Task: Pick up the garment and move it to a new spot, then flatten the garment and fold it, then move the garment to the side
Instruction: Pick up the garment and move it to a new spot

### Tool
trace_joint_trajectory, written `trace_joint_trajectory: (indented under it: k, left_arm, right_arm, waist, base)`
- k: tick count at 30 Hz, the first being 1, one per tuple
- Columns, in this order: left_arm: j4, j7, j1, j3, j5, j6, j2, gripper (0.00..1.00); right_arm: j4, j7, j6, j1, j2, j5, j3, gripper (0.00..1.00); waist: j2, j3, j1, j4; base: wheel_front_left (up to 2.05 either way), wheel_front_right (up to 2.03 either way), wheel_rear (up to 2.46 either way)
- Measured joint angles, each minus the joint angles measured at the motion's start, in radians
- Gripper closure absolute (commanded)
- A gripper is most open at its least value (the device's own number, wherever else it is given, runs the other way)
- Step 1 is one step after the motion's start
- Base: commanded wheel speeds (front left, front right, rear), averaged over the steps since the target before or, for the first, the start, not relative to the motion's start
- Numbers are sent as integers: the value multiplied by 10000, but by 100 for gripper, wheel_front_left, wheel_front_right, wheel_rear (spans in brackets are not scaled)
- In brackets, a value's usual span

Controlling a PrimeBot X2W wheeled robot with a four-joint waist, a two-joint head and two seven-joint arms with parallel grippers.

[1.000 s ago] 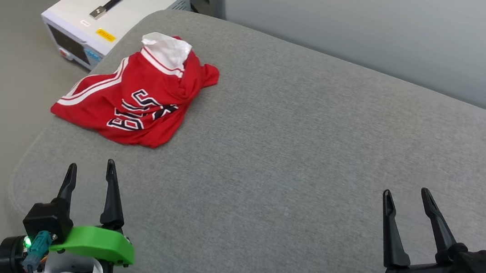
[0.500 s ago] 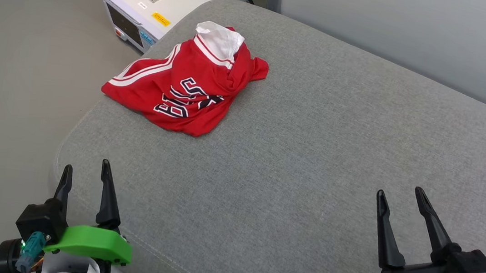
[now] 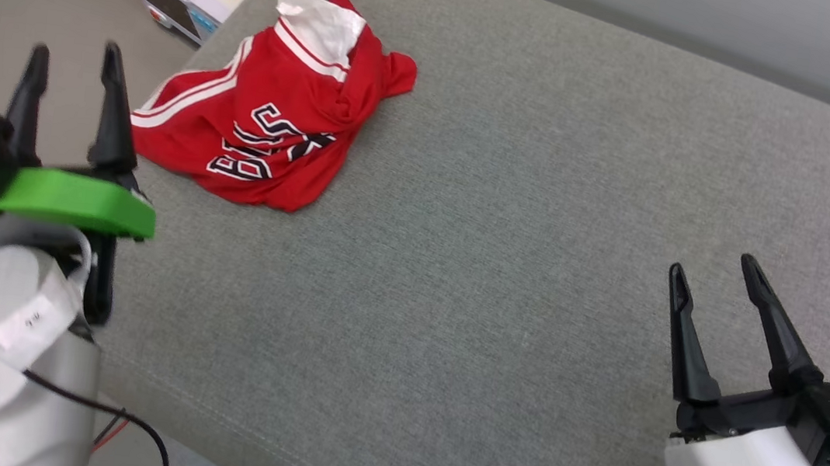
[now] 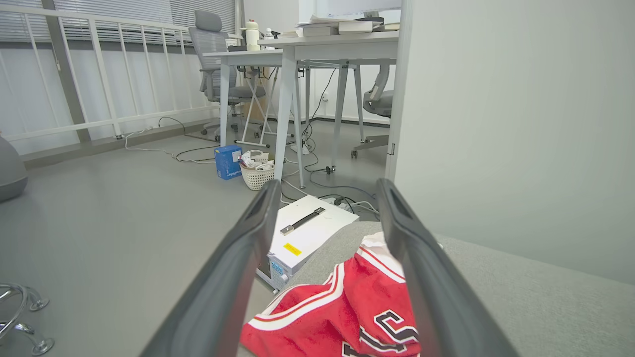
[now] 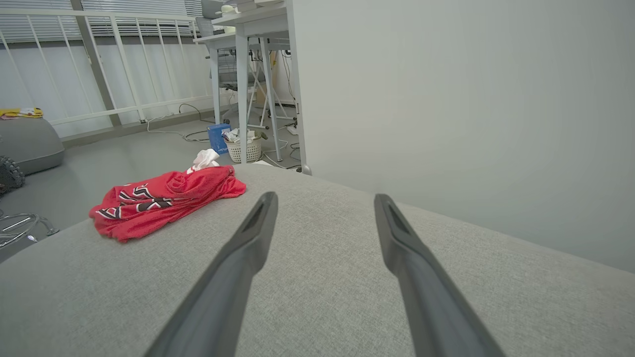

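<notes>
The crumpled red T-shirt with white trim [image 3: 271, 123] lies at the far left corner of the grey fabric cushion [image 3: 501, 235]. My left gripper [image 3: 72, 53] hovers near it, fingers apart; my right gripper [image 3: 715, 263], equally spread, is well away.

Counted: 1 red jersey T-shirt [image 3: 270, 130], 1 grey upholstered cushion [image 3: 526, 214], 1 white instrument case [image 4: 310, 238] with 1 black handle [image 4: 302, 221]. 2 grippers: left gripper [image 3: 74, 53], right gripper [image 3: 713, 265], 2 dark fingers each, 4 total. Background, left wrist view: 2 office chairs [image 4: 218, 59], 2 desks [image 4: 342, 39] as far as visible, 1 blue box [image 4: 227, 161], 1 white basket [image 4: 257, 176], 2 bottles [image 4: 252, 35].
</notes>
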Motion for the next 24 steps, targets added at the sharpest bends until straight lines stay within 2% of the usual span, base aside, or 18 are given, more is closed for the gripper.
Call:
trace_joint_trajectory:
  k: [4,6,8,12,19,21,24]
  left_arm:
    - [1014,42,-1715,-343,-128,-121,1012,0]
    - [1455,441,-2452,-734,-420,-128,1499,0]
    - [1732,1122,-3173,-1519,-953,-146,2073,0]
    - [2184,3352,-4155,-3043,-2556,-155,3051,0]
    - [2366,7578,-4853,-4874,-5051,-155,4556,0]
    - [2345,8337,-4911,-5250,-5402,-155,4893,0]
    - [2360,9279,-4981,-5712,-6031,-155,5083,0]
  right_arm:
    - [-219,0,0,-371,-171,0,-35,0]
    - [-314,0,0,-502,-259,0,-29,0]
    - [-403,0,0,-639,-351,-15,-6,0]
    - [-635,0,0,-830,-476,-17,-15,0]
    - [-865,0,0,-1086,-660,-29,-77,0]
    - [-897,0,0,-1141,-688,-31,-115,0]
    - [-938,0,0,-1222,-763,-40,-221,0]
  waist:
    - [0,516,0,-314]
    - [0,760,1,-463]
    - [0,1022,1,-637]
    - [0,1464,1,-987]
    - [0,2142,1,-1562]
    - [0,2325,1,-1708]
    - [0,2624,1,-1904]
  base:
    - [0,0,0]
    - [0,0,0]
    - [0,0,0]
    - [0,0,0]
    - [0,0,0]
    - [0,0,0]
    - [0,0,0]
